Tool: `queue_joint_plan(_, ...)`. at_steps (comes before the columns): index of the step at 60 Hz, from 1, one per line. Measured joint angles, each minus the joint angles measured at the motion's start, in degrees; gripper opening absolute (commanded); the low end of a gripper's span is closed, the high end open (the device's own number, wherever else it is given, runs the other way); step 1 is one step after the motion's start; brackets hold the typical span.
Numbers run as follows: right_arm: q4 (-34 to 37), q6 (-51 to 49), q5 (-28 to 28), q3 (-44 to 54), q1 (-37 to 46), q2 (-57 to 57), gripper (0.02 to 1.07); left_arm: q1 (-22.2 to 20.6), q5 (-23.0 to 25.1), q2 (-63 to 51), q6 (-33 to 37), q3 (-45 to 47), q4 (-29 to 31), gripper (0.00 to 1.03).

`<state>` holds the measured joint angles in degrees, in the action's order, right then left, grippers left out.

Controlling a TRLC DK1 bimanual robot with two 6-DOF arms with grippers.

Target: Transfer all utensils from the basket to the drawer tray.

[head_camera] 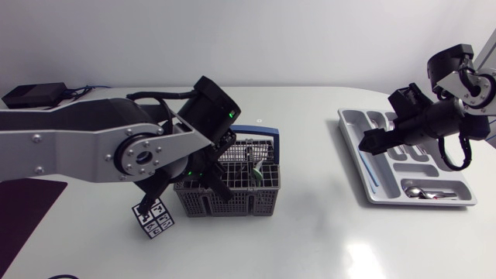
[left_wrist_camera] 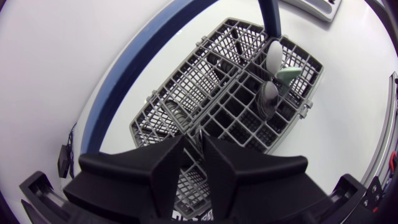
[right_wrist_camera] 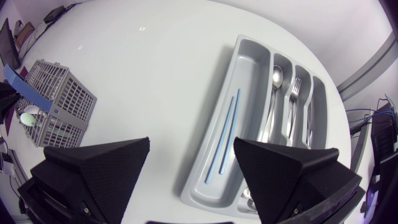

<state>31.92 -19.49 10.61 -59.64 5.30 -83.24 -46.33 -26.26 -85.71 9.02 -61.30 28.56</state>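
Overall, a glossy white table (head_camera: pixel 310 240) carries everything. A black box (head_camera: pixel 32 94) sits at its far left corner, a dark purple mat (head_camera: pixel 23 205) lies at the left edge, and a small black-and-white marker card (head_camera: pixel 153 219) lies just beside the basket.

The grey mesh basket (head_camera: pixel 232 190), with its blue hoop handle (left_wrist_camera: pixel 124 93), stands near the middle of the table. One end compartment holds a white rounded utensil (left_wrist_camera: pixel 273 55), a pale green utensil (left_wrist_camera: pixel 289 74) and a metal spoon (left_wrist_camera: pixel 268 94). What the darker cells hold is unclear. The left pincer (left_wrist_camera: pixel 194 142) dips into the basket's opposite end; whether it grips anything I cannot tell.

Well apart, toward the right, lies the grey drawer tray (head_camera: pixel 349 124). Its long side compartment holds two thin blue sticks (right_wrist_camera: pixel 225 134). The neighbouring slots hold a steel spoon (right_wrist_camera: pixel 277 78) and a steel fork (right_wrist_camera: pixel 295 87), and the crosswise end compartment holds more spoons (head_camera: pixel 422 191). The right pincer (right_wrist_camera: pixel 191 143) hovers over the tray's basket-side edge, spread wide and empty.
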Motion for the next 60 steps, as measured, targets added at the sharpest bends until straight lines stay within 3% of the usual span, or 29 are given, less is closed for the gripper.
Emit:
queue_joint_plan(29, 0.0, 0.0, 0.0, 2.0, 0.0, 1.6, 1.0, -0.5, -1.2, 0.6, 0.1, 1.4, -1.1, 0.04)
queue_joint_plan(60, 1.0, 0.0, -0.4, 2.9, -3.9, 5.6, 1.0, -4.0, -6.2, 15.5, 5.2, 4.4, -3.2, 0.04)
